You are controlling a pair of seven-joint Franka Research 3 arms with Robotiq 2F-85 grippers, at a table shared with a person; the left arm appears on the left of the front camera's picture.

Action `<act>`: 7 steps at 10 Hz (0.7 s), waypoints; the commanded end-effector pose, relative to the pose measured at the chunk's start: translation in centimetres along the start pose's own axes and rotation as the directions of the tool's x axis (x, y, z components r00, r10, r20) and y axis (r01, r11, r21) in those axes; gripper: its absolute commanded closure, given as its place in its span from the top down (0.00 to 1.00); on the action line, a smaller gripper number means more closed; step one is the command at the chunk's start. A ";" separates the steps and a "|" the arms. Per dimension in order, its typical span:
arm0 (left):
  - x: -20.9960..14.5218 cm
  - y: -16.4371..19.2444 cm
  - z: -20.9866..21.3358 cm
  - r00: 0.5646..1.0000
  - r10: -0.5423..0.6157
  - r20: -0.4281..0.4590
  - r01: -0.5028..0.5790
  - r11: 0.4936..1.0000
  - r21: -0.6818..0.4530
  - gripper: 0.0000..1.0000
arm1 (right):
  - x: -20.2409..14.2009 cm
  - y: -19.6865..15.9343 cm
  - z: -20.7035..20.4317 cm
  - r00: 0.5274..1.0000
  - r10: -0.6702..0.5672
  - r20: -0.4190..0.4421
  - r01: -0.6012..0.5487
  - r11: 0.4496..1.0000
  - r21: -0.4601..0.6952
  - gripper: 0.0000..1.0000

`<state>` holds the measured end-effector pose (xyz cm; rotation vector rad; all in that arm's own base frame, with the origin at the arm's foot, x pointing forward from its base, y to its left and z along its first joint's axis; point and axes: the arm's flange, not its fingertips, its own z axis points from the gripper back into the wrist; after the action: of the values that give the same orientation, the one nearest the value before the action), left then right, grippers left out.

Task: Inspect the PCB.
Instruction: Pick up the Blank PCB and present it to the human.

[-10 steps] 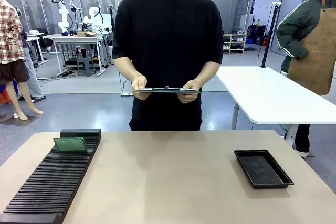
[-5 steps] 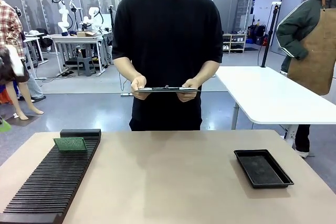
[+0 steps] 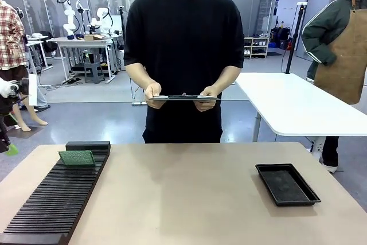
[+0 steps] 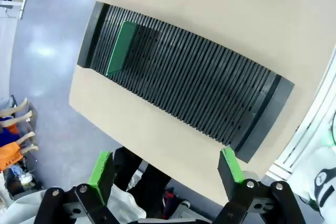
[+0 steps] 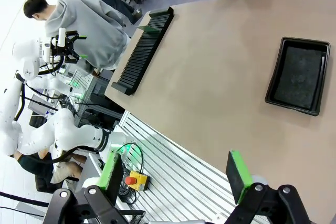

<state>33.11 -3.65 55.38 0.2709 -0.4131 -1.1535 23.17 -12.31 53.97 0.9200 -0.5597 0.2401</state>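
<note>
The PCB [image 3: 77, 158] is standing on edge in a slot of the black slotted rack [image 3: 57, 199]. We are finding it in the left half of the front frame, close to the rack's far end, just before the raised black block that is closing off the row. Its speckled green face is pointing toward us. The rack is lying lengthwise along the left side of the counter [image 3: 189, 199]. A shallow black tray [image 3: 269, 187] is sitting flat at the right of that frame, well apart from the rack.

Across the counter, at upper middle, a person is standing and holding a clipboard [image 3: 182, 98] level in both hands.

In the left wrist frame the rack [image 4: 184, 77] is running from upper left to lower right over the counter [image 4: 236, 14]. There we are seeing the PCB [image 4: 121, 48] as a green slab near its upper-left end. The left fingers [image 4: 101, 167] are rising from the bottom edge with their green pads standing wide apart and gripping nothing. They are hanging off to the side of the rack, well clear of it and of the board.

In the right wrist frame the right fingers [image 5: 239, 174] are likewise spread wide and holding nothing. They are hovering out past the near edge of the counter [image 5: 220, 66]. Beyond them the tray [image 5: 274, 72] is lying at the right and the rack [image 5: 142, 51] at upper left.
</note>
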 end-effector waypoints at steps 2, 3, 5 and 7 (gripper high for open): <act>0.7 -0.4 0.1 0.999 0.001 -0.034 0.000 1.000 0.014 1.00 | 0.0 0.1 0.0 1.000 0.007 0.003 -0.007 1.000 0.008 1.00; 0.3 -0.2 0.0 1.000 -0.006 -0.003 0.006 1.000 0.002 1.00 | 0.0 0.1 0.0 1.000 0.007 0.003 -0.007 1.000 0.008 1.00; 0.4 1.3 -4.4 0.942 -0.332 0.057 0.331 0.943 0.029 1.00 | 0.0 0.1 0.0 1.000 0.007 0.003 -0.007 1.000 0.008 1.00; 0.4 4.1 -9.5 0.883 -0.469 0.006 0.469 0.883 -0.018 1.00 | 0.0 0.1 0.0 1.000 0.007 0.003 -0.007 1.000 0.008 1.00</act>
<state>37.46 -3.49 49.67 0.3130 -0.3567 -1.5542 23.17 -12.31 53.98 0.9189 -0.5598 0.2399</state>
